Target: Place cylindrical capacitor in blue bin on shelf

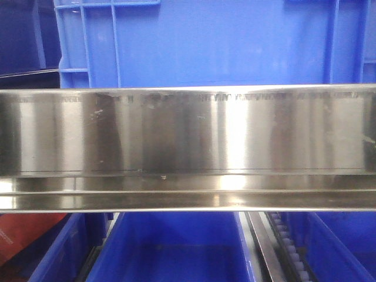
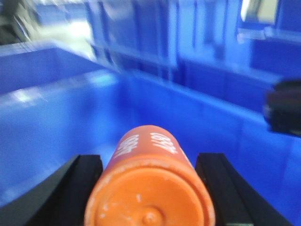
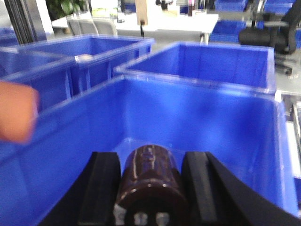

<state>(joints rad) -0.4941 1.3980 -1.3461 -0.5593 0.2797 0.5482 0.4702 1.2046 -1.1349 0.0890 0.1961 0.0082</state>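
Two cylindrical capacitors are in view, one per gripper: the left gripper (image 2: 149,161) is closed on the orange capacitor (image 2: 150,190), the right gripper (image 3: 151,159) on the dark brown capacitor (image 3: 151,179), each clamped by its sides over the open inside of a blue bin (image 3: 202,117), and one such bin stands on the shelf (image 1: 188,135) behind its front rail.

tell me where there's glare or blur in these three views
front view: bright vertical glare bands on the steel shelf rail; left wrist view: motion blur smears the blue bins behind the orange capacitor; right wrist view: dark capacitor fairly clear, far background soft
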